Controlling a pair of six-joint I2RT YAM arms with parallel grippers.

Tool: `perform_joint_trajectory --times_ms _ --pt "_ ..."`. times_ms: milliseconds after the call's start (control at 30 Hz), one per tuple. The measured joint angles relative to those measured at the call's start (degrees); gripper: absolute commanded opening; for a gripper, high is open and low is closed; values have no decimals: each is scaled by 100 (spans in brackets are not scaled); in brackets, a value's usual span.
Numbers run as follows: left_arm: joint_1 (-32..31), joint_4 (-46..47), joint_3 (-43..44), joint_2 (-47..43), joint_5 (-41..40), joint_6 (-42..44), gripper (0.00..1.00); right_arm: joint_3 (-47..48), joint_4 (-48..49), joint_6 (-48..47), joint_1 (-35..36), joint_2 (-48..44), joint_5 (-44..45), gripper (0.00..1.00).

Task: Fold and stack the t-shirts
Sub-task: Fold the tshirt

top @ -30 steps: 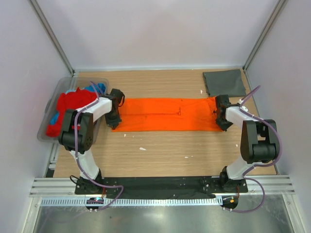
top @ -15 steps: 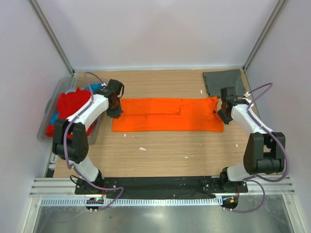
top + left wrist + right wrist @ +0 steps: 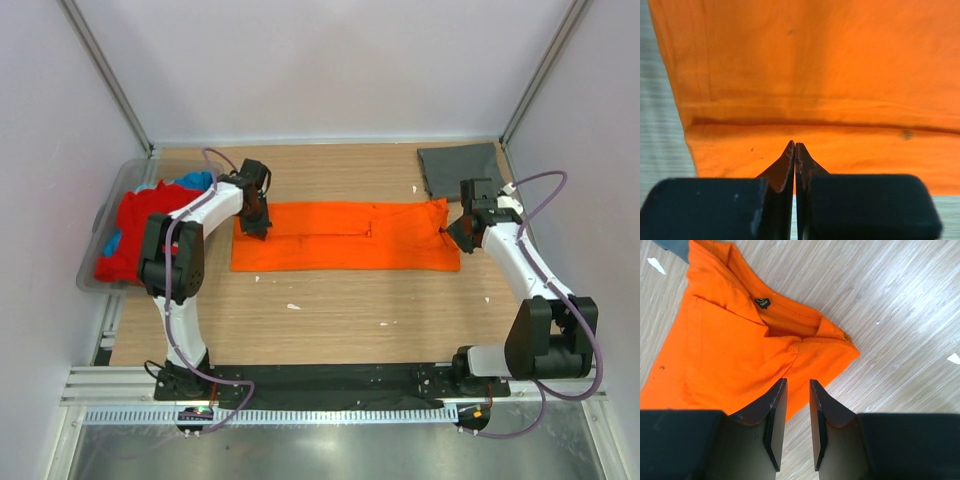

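Top external: limp orange shirt (image 3: pixel 345 236) (light, floppy) needs pinching at 9 o'clock corners; my left gripper (image 3: pixel 257 223) is closed empty, right gripper (image 3: pixel 455 234) barely parted.

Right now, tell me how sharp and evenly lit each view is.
Top external: even, soft light, orange t-shirt crisp, faint shadows only. Left wrist: cloth blurred, left gripper close, dark, slightly soft-edged. Right wrist: table grain and collar label sharp, no glare.
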Motion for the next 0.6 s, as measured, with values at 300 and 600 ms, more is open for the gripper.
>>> perform_joint_trajectory --times_ms 300,600 --pt "-63 -260 -577 -24 -597 -227 0 131 -11 -269 0 -411 -254 31" --pt "-155 -299 -1770 -828 -981 -649 0 166 -170 -365 0 -649 -586 31"
